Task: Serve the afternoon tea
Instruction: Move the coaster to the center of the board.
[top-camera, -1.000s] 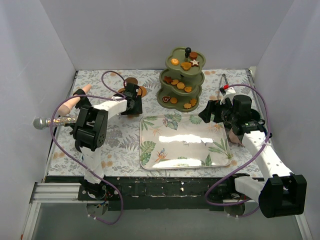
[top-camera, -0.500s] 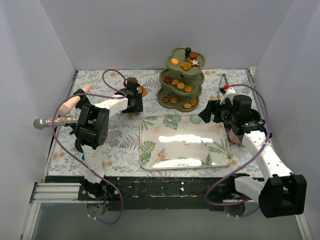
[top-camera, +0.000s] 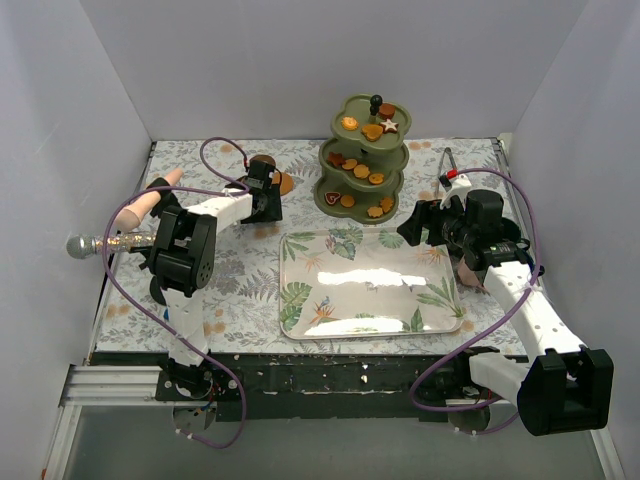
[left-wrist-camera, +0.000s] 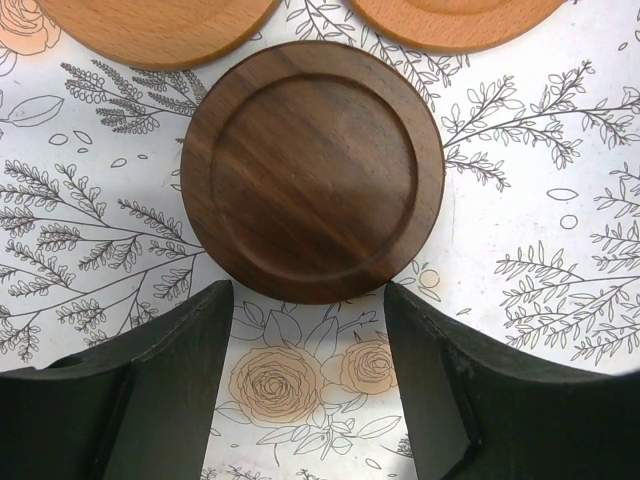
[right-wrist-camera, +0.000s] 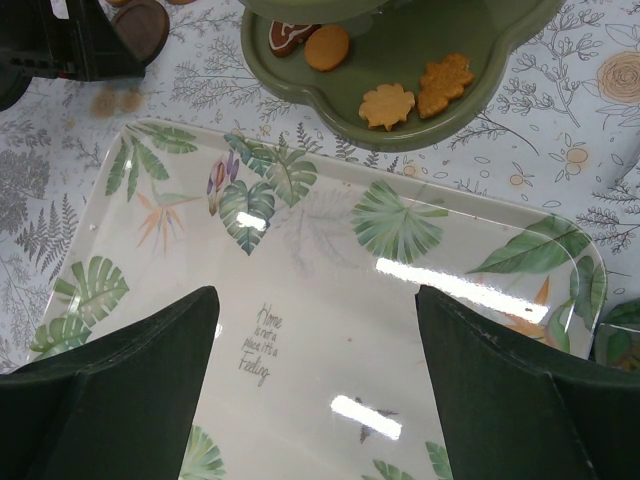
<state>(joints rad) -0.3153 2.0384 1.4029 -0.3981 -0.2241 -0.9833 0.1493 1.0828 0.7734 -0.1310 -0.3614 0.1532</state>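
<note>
A dark brown round coaster (left-wrist-camera: 312, 170) lies flat on the floral cloth, just ahead of my left gripper (left-wrist-camera: 308, 310). The gripper is open; its fingertips flank the coaster's near edge and hold nothing. Two lighter wooden coasters (left-wrist-camera: 150, 25) (left-wrist-camera: 460, 15) lie beyond it. In the top view the left gripper (top-camera: 265, 200) is at the back left by the coasters (top-camera: 264, 163). The olive-green three-tier stand (top-camera: 364, 160) carries orange and brown biscuits (right-wrist-camera: 386, 105). My right gripper (right-wrist-camera: 315, 330) hovers open and empty over the leaf-print tray (right-wrist-camera: 330, 210), near the stand's lowest tier (right-wrist-camera: 480, 60).
The glossy tray (top-camera: 370, 285) fills the table's front middle. A glittery microphone (top-camera: 100, 243) and pinkish cone-shaped objects (top-camera: 150, 200) lie at the left edge. Metal tongs (top-camera: 447, 162) lie at the back right. White walls enclose the table on three sides.
My left gripper has edged a little farther back toward the coasters. The right arm has not moved.
</note>
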